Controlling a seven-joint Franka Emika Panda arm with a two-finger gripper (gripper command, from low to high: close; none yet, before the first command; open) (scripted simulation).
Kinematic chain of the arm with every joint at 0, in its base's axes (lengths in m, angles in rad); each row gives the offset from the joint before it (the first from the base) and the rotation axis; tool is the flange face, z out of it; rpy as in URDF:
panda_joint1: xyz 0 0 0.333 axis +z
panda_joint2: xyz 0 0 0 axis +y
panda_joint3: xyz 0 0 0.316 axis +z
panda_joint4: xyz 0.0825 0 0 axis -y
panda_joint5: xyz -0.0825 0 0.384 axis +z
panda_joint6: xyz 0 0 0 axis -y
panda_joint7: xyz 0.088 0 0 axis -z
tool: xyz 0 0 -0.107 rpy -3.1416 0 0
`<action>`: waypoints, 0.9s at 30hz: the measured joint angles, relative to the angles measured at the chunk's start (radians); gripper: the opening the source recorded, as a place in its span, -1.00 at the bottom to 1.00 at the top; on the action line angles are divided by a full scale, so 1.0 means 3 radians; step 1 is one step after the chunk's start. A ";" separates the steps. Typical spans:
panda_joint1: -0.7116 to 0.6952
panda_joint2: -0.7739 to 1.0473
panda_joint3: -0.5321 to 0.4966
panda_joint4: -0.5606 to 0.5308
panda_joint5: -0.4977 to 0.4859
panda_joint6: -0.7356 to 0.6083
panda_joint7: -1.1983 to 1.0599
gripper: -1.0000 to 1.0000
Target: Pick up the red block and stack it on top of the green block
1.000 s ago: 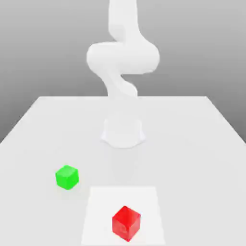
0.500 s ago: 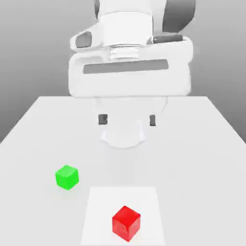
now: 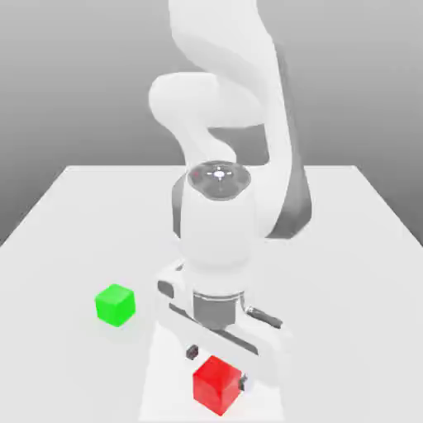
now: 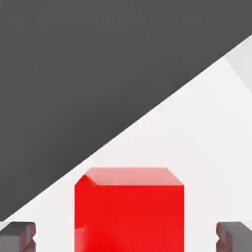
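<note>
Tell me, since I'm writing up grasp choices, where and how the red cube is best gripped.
The red block is probably best taken from above, across two opposite upright side faces: it sits flat, its sides are plain and parallel, and the open gripper already has a finger beyond each of two opposite sides, squared to them.

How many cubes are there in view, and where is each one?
2. The green cube is on the table, toward the exterior view's left; the red cube is between the end effector's open fingers. The arm may hide others.
</note>
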 joint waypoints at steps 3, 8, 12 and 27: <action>0.0000 0.0000 0.0001 0.0000 -0.0002 0.0004 0.0002 -1.00; -0.0015 -0.0157 0.0019 -0.0025 0.0014 -0.0128 -0.0010 -1.00; -0.0086 -0.0621 -0.0003 -0.0153 0.0049 -0.0462 -0.0103 -1.00; -0.1187 -0.1897 -0.0866 -0.1496 -0.0227 -0.0389 -0.1188 -1.00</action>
